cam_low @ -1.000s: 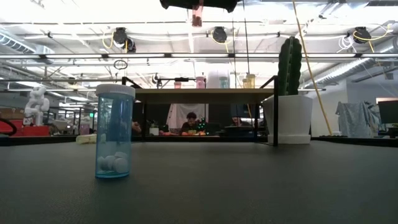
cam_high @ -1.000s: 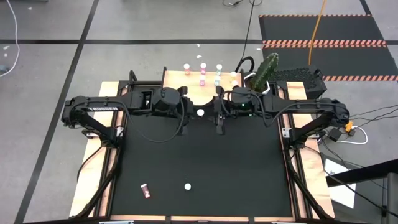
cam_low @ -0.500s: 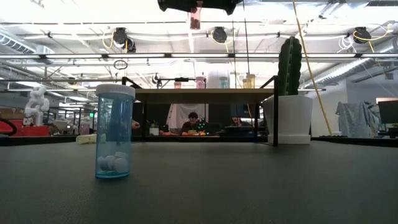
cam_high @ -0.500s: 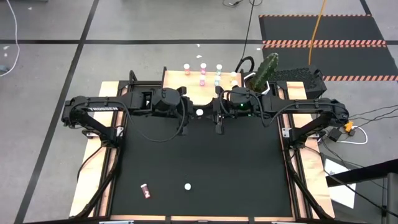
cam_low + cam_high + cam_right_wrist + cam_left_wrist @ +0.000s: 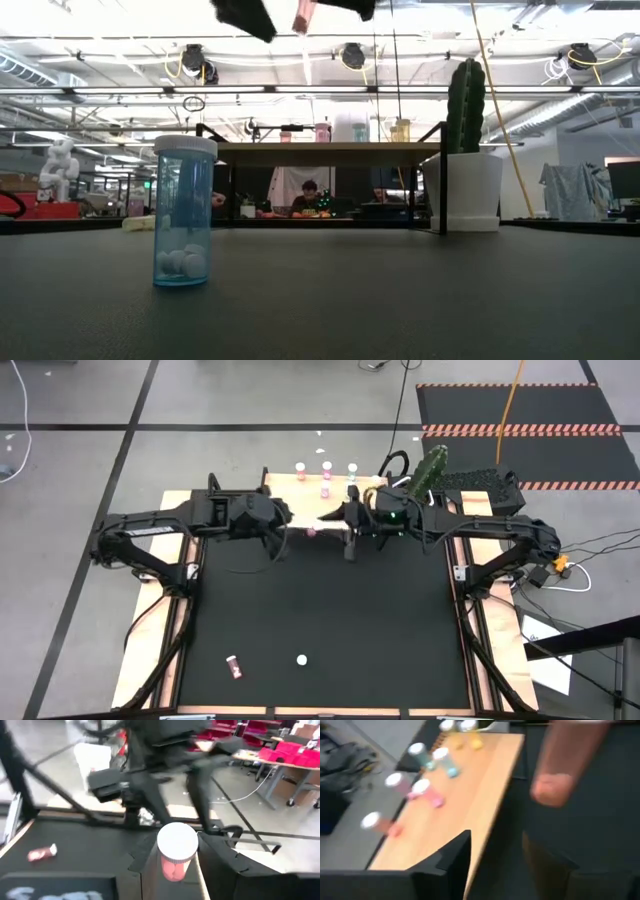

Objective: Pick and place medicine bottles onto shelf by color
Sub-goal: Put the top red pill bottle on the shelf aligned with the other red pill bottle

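Left gripper (image 5: 283, 532) withdrawn — writing seemingly illegible

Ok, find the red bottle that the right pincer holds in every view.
High view: red bottle between the two arms, below the shelf.
Low view: at the top edge, above the shelf.
Left wrist: blurred, upper right, beside the shelf.
Right wrist: centre, in the right pincer.
Landmark: the shelf.

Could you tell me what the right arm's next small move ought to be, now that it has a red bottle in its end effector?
Probably carry it toward the shelf, to the red bottle at its left end. The right end effector is shut on a red bottle, held above the mat just short of the shelf, where another red bottle already stands. The left end effector hangs close by with nothing between its fingers.
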Controlling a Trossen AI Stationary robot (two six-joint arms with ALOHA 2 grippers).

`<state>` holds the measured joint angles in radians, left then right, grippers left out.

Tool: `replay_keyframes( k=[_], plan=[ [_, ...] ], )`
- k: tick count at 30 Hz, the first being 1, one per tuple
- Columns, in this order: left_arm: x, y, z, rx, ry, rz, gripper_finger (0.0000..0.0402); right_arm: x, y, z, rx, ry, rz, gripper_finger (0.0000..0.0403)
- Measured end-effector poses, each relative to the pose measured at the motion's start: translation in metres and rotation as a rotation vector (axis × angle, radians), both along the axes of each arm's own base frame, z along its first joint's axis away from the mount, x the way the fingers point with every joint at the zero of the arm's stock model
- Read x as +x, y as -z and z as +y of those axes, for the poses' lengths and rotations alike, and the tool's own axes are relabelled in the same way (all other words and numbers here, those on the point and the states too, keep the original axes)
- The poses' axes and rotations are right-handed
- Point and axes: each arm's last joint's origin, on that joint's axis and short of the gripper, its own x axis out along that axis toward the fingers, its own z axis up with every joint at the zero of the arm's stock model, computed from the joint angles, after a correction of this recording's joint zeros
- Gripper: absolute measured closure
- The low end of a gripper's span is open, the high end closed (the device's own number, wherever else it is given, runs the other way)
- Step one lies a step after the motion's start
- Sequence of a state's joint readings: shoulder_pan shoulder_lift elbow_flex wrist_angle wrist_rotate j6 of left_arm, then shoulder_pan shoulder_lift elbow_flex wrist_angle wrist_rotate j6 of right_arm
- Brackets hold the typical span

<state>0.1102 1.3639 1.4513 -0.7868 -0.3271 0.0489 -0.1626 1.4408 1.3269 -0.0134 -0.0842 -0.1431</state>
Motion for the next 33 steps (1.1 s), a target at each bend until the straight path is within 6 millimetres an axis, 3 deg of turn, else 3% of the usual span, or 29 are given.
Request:
replay_keyframes(
  k=[6, 14, 17, 23, 33],
  plan=[
    [-0.045, -0.016, 0.007, 0.003, -0.19, 0.016, 0.0168, 0.02, 0.003, -0.027, 0.019, 0.03, -0.038, 0.0278],
    [-0.083, -0.029, 0.016, -0.043, -0.345, -0.044, 0.0147, 0.073, -0.007, -0.078, -0.036, 0.11, 0.021, 0.0278],
    [-0.088, -0.028, 0.019, -0.054, -0.373, -0.028, 0.0147, 0.082, 0.004, -0.103, -0.034, 0.175, 0.052, 0.0278],
    [-0.089, -0.015, 0.022, -0.063, -0.399, 0.04, 0.0146, 0.091, 0.045, -0.141, 0.033, 0.249, 0.14, 0.0277],
    [-0.088, 0.013, 0.03, -0.07, -0.436, 0.135, 0.0146, 0.093, 0.076, -0.163, 0.097, 0.301, 0.219, 0.0277]
  ],
)
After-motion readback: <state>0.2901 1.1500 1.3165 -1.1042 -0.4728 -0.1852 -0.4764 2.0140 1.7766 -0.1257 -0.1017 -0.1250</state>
